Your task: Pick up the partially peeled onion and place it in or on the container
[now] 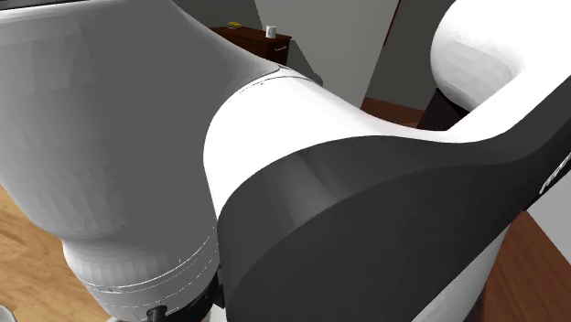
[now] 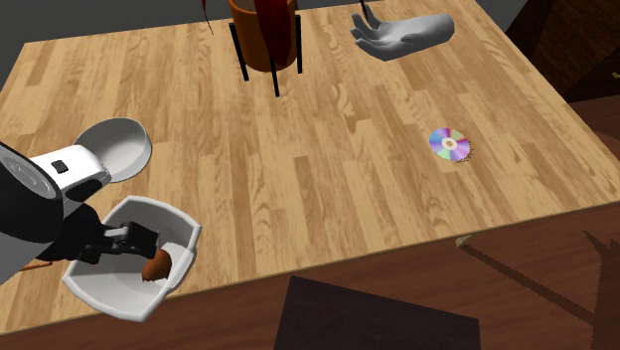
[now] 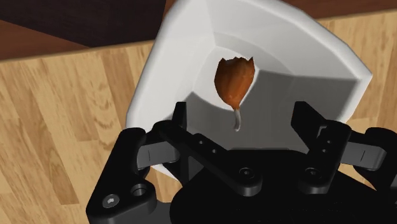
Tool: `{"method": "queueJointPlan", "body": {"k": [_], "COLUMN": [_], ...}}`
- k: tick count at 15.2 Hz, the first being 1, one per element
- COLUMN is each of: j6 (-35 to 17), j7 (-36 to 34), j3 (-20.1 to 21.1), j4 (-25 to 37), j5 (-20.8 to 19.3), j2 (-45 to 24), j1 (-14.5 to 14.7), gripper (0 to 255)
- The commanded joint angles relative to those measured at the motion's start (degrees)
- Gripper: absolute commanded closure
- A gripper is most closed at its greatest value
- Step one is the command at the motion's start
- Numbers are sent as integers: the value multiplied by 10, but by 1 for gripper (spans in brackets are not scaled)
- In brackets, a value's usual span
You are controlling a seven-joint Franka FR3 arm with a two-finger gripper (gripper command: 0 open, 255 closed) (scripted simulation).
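The onion is reddish brown with a pale stalk, and it lies inside the white container against its inner wall. In the second exterior view the onion rests near the front wall of the container, which stands at the wooden table's near edge. My black gripper hovers over the container, open, with its fingers apart on either side of the onion's stalk and not touching it. Seen from the second exterior view, the gripper reaches in from that view's left, just above the onion.
A round white bowl sits just behind the container. Farther back stand an orange pot on a black stand and a grey hand figure. A disc lies to the right. My arm blocks the shoulder view.
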State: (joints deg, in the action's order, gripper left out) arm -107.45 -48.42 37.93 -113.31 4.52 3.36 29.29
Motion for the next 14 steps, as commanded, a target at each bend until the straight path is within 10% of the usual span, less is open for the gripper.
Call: {"method": "queueJointPlan", "body": {"k": [1,14], "j6": [0,73], "j7": [0,1], "j3": [0,-3], "j4": [0,70], "j5": [0,0], "j2": [0,3], "j1": [0,-3], "gripper": [0,0]}}
